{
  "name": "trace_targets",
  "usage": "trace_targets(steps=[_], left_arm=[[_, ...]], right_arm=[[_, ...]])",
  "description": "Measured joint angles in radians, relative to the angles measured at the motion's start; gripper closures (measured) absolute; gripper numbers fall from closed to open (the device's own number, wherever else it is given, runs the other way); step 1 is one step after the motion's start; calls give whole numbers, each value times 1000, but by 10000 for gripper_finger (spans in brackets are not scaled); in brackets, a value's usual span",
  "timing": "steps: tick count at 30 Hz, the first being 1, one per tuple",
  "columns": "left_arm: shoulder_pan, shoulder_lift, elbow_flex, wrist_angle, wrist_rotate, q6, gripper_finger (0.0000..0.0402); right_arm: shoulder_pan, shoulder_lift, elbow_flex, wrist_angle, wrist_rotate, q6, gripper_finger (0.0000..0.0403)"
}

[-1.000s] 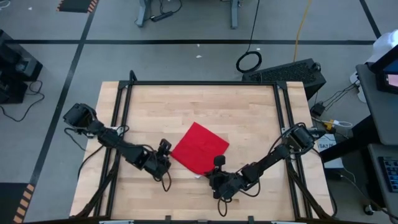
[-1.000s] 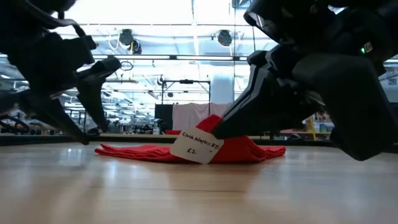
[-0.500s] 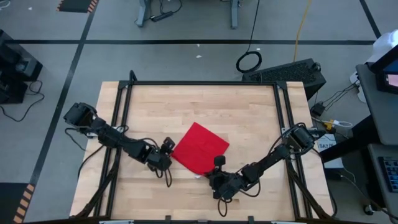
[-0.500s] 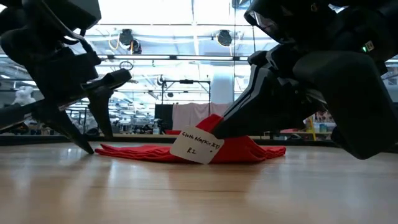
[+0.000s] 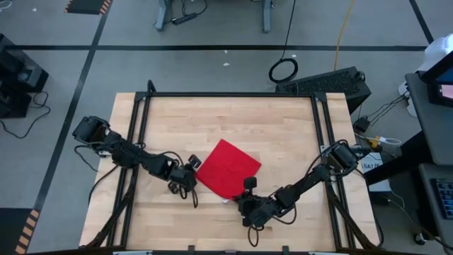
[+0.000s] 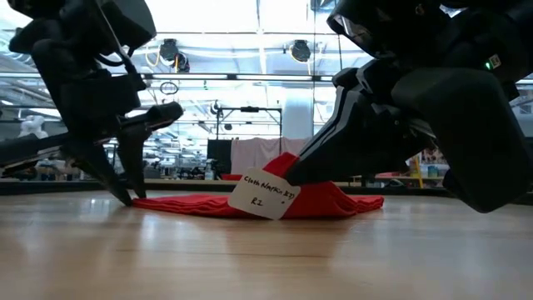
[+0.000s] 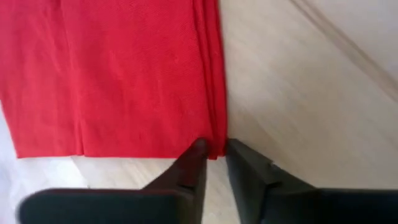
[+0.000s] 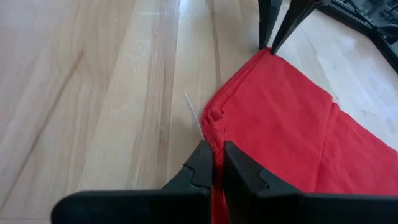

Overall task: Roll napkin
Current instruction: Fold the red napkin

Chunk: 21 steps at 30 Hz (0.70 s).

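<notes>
The red napkin (image 5: 228, 168) lies folded into a square on the wooden table (image 5: 283, 127), one corner toward each arm. Its white tag (image 6: 262, 194) hangs at the near corner. My left gripper (image 5: 191, 170) is down at the napkin's left corner and has closed on it. My right gripper (image 5: 248, 186) is shut on the near corner, which stands raised off the table (image 6: 287, 167). The remaining cloth rests flat. My left gripper pinches the napkin's left corner (image 7: 216, 148) between its two fingertips (image 6: 132, 197), at the end of a folded edge with several layers. The fingers slant steeply down from the table's left. The corner stays on the table. My right gripper pinches the napkin's near corner (image 8: 214, 148) between its two fingers, beside the tag. The fingers slant down from the table's near right. The pinched corner is lifted a little, and the cloth slopes slack from it down to the table.
Black frame rails (image 5: 138, 127) run along the table's left and right edges, with a bar across the far edge. Bare wood lies open on the far half of the table (image 5: 226, 117) and to the near left (image 5: 148, 212).
My left gripper has moved toward the napkin's left corner, sinking slightly and rolling at the wrist. Its fingers have drawn together around that corner. The napkin has not moved.
</notes>
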Motion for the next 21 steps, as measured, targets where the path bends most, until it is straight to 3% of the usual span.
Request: trace_targets(steps=[5,12,21], left_arm=[[2,3,-1,30,10,-39,394],[-39,-9,0,7,64,-269,398],[-223,-139,48,-29,162,-609,399]], right_arm=[[0,0,0,-1,0,0,394],[0,-2,0,3,-8,2,394],[21,-82,0,0,-110,3,394]])
